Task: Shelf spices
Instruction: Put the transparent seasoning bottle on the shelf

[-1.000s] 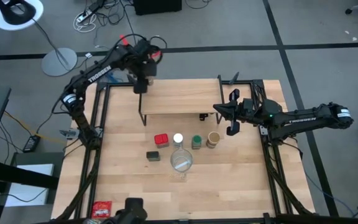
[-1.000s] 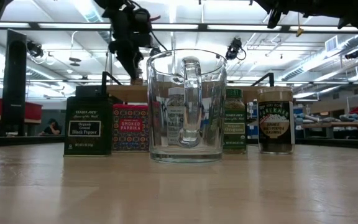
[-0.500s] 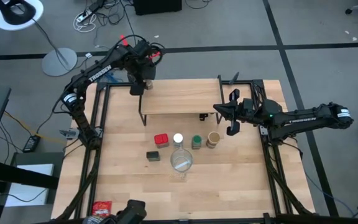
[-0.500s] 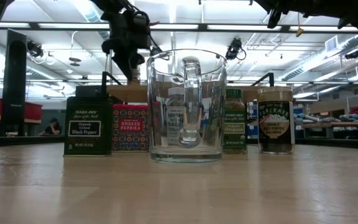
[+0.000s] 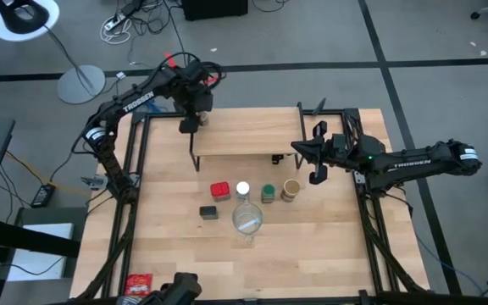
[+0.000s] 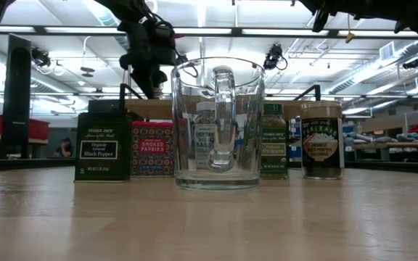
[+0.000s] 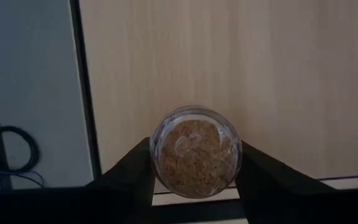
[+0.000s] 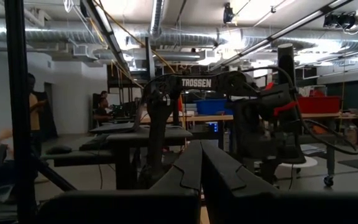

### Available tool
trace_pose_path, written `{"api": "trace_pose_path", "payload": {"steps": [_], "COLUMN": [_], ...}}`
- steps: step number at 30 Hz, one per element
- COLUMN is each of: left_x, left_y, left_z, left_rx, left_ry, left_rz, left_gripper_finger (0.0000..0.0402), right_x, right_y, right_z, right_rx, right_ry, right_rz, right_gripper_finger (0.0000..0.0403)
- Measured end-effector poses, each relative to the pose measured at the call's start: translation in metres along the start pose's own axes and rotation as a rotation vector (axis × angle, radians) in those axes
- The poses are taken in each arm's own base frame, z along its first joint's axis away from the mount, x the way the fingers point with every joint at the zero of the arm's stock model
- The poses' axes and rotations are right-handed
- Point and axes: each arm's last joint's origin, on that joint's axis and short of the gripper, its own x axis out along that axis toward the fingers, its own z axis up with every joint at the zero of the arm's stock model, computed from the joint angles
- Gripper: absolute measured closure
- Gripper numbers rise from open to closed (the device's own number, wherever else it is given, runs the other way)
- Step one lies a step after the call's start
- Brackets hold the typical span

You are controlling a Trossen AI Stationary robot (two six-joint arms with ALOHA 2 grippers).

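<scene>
My left gripper (image 5: 191, 124) points down over the far left corner of the shelf (image 5: 252, 132), shut on the tiny brownish jar (image 7: 196, 151). Whether the jar stands on the plank does not show. On the table in front of the shelf stand the red tin (image 5: 219, 190), the white-lidded jar (image 5: 242, 188), the green-lidded jar (image 5: 268, 193) and the tan-lidded jar (image 5: 291, 189). The dark green tin (image 5: 208, 212) stands nearer. My right gripper (image 8: 201, 163) is shut on nothing, raised off the shelf's right end. My left gripper pinches the tiny brownish jar's round wall (image 7: 156, 163) between its two fingers, one on each side. The fingers come from above, pointing down. The jar's clear round end with brown grains faces the wrist camera, above the plank close to its left edge.
A larger clear glass vessel (image 5: 246, 220) stands on the table just in front of the row of spices. A flat red packet (image 5: 139, 284) lies at the near left corner. The shelf's plank is bare to the right of my left gripper.
My left gripper has sunk a little toward the shelf's far left corner with the tiny jar between its fingers, tipping slightly as it went.
</scene>
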Motion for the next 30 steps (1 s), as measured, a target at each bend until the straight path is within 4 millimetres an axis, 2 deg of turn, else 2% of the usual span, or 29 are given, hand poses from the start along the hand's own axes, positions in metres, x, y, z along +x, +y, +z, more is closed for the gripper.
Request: {"api": "trace_pose_path", "payload": {"steps": [9,23,30], "left_x": [-0.0069,-0.0074,-0.0078], "left_y": [0.0023,0.0015,0.0009], "left_z": [0.0030,0.0031,0.0024], "left_rx": [-0.044,-0.077,-0.143], "left_ry": [-0.006,-0.004,0.005], "left_rz": [0.023,0.017,0.016], "left_gripper_finger": [0.0205,0.0201,0.0166], "right_x": [0.0000,0.0000,0.0000], "right_y": [0.0000,0.0000,0.0000], "right_z": [0.0000,-0.0001,-0.0001], "right_rx": [0.000,0.000,0.000], "right_ry": [0.000,0.001,0.001], "right_rz": [0.000,0.000,0.000], "right_gripper_finger": [0.0400,0.0400,0.0399]}}
